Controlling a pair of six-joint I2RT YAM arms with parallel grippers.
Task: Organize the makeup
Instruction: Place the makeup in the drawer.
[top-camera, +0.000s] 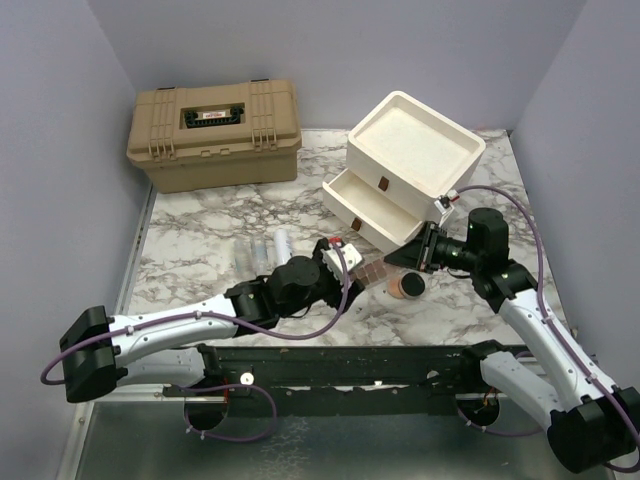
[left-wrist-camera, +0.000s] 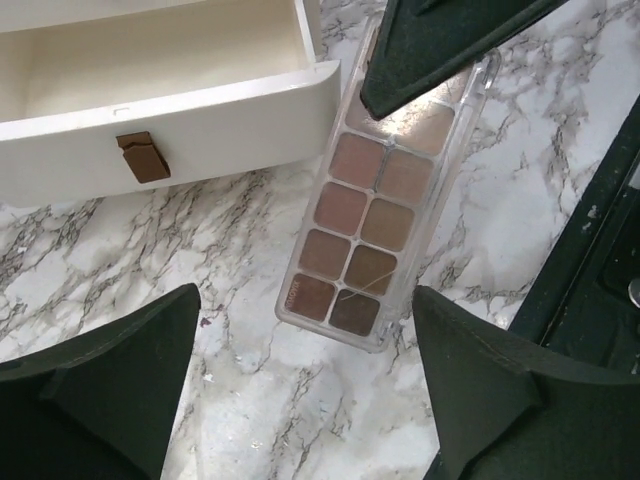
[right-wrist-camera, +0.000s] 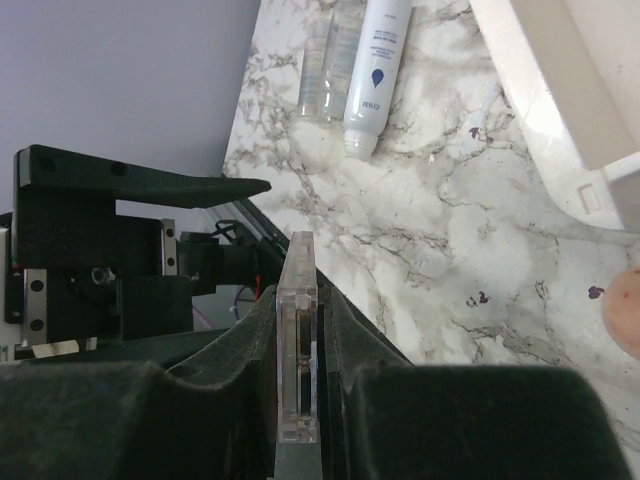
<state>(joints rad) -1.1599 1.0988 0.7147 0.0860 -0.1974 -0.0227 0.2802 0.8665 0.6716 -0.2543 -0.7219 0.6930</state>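
I have the pink palette pinched at its far end in the right gripper. The pads are closed on its two broad faces, so my right wrist view shows only the thin clear edge between them. The left gripper hangs over the near end, fingers spread wide with nothing in them. The palette is just in front of the open drawer, over the marble table, and I cannot tell whether its near end rests on the stone. I judge it light, rigid and slick: hard clear plastic that could pivot in a one-end pinch, with pressed powder pans that would crack if dropped. A hold across the long edges near the middle seems safer. The white tube beside the clear tubes carries blue print and a drop mark, too small for me to read. A faint word by the palette's corner pan is also illegible.
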